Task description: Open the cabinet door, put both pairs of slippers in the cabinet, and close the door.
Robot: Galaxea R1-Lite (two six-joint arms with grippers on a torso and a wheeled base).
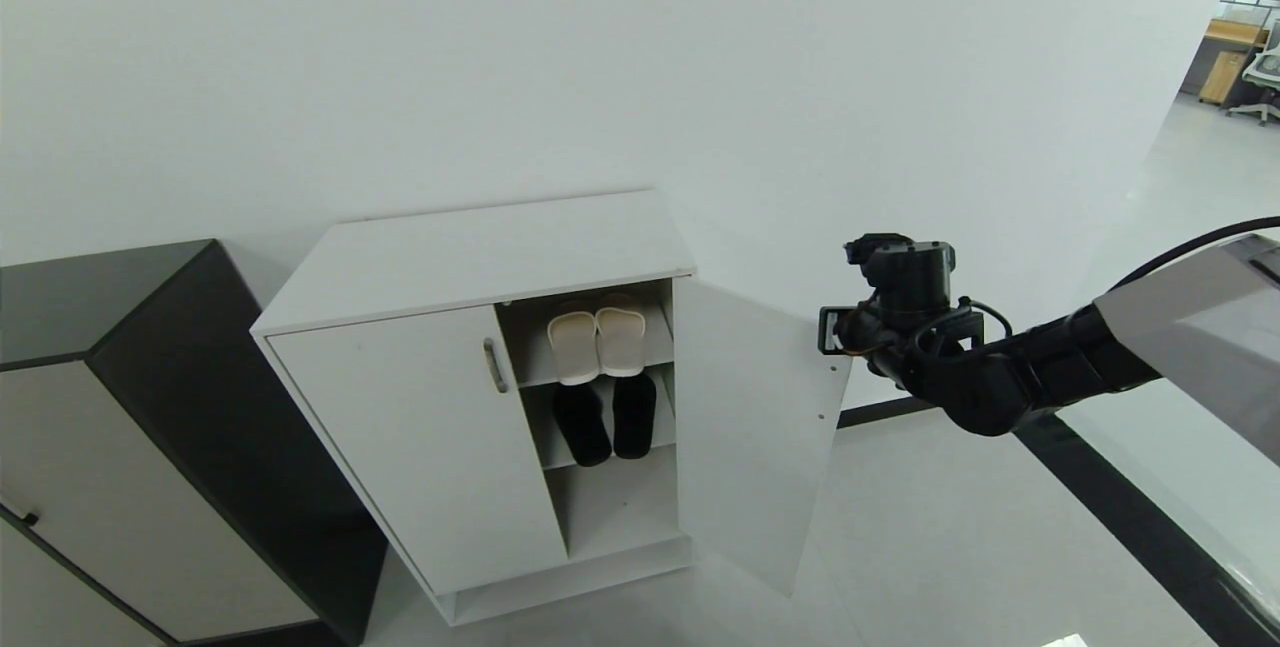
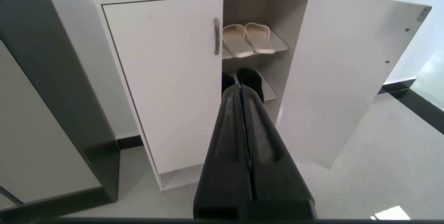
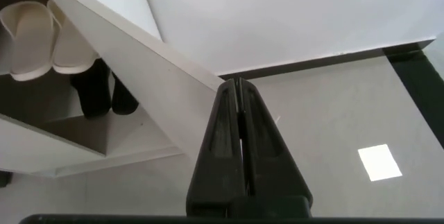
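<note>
Overhead, from the head view, a dark cabinet (image 1: 150,407) stands just left of the white cabinet (image 1: 470,257), both against a bare wall (image 1: 640,57). The closed door (image 1: 420,437) with its handle (image 1: 495,365) covers the left half. The open door (image 1: 760,427) swings out on the right, between the shelves and the right tool (image 1: 835,332). That tool sits just beside the open door's upper outer corner; contact cannot be told. The white slippers (image 1: 598,342) lie on the upper shelf and the black slippers (image 1: 605,417) on the shelf below, both well apart from that tool. A black stripe (image 1: 1100,497) crosses the floor (image 1: 950,547) under the arm.

Next, in the left wrist view, the left tool (image 2: 241,92) has its fingers pressed together, holding nothing. Its tip points at the open half, overlapping the black slippers (image 2: 251,80), with the white slippers (image 2: 253,38) above. Nothing lies between them.

Last, in the right wrist view, the right tool (image 3: 239,85) is likewise pressed together and empty. Its tip is at the open door's (image 3: 139,64) edge, and both pairs lie beyond that panel. A bright patch (image 3: 379,163) lies on the floor nearby.
</note>
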